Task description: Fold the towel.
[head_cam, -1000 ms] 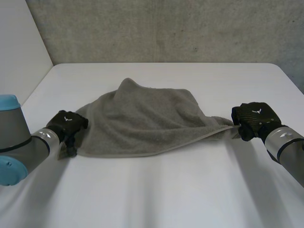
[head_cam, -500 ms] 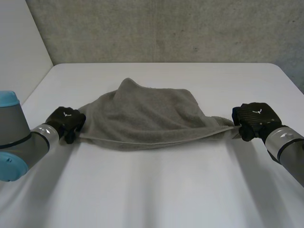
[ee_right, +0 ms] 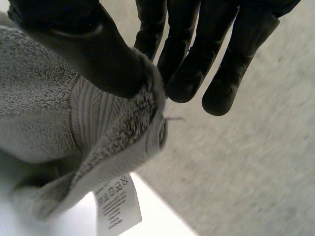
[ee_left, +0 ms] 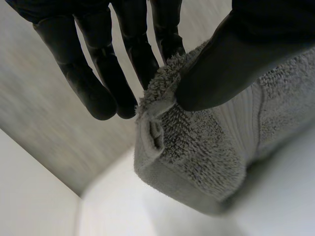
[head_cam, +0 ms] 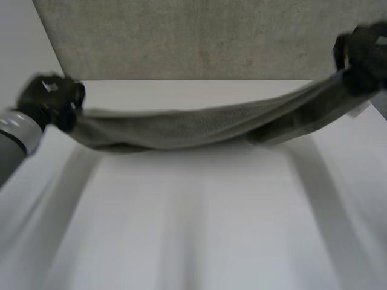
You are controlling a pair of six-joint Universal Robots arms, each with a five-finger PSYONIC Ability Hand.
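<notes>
Two corners are pinched, thumb against fingers: we hold one in the left hand [head_cam: 51,99] and the other in the right hand [head_cam: 363,57]. The towel [head_cam: 199,124] hangs slung between them above the table [head_cam: 193,229], long axis running hand to hand, neither hand nearer.

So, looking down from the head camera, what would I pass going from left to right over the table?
left arm → left hand → grey towel, sagging between the hands, each pinching one end → right hand
</notes>
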